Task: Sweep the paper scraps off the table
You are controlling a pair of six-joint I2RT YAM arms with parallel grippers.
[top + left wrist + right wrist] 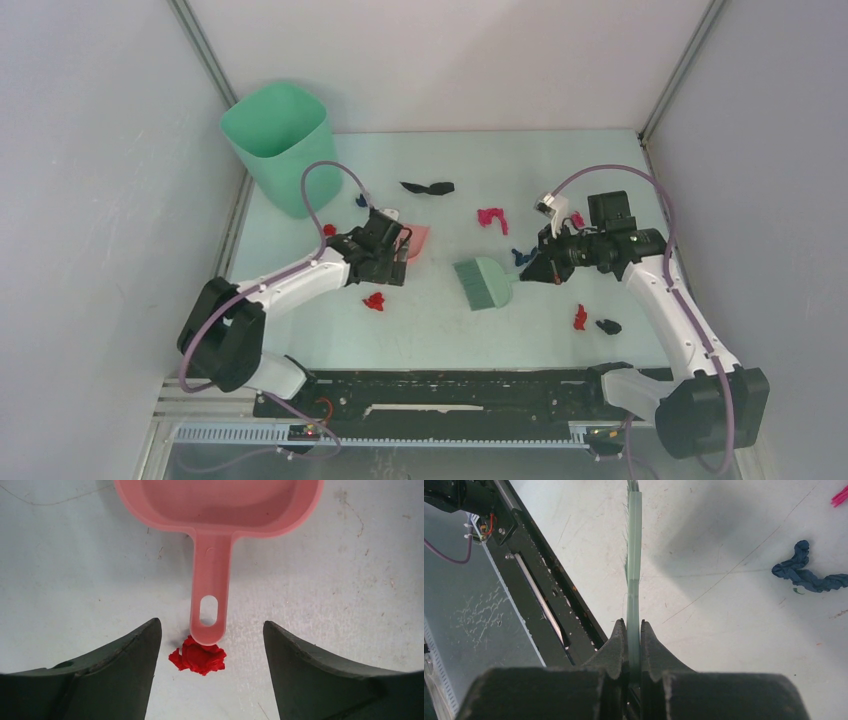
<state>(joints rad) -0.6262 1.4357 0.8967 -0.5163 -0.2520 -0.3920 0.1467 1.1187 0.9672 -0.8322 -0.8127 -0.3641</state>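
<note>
Right gripper point(633, 630) jaws clench one green hand brush point(634, 555); left gripper point(211, 625) jaws released.
Overhead: nine paper scraps point(491, 217); left wrist alone shows a red scrap point(198, 658) against the one pink plastic dustpan point(212, 570).

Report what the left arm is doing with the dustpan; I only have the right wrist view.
Observer: The left gripper is open, one finger on each side of the end of the pink dustpan handle, not closed on it.
Operator: Find me a scrap outside my view.
Observer: From above, a red scrap lies on the table to the left of the brush, on the left arm's side.
</note>
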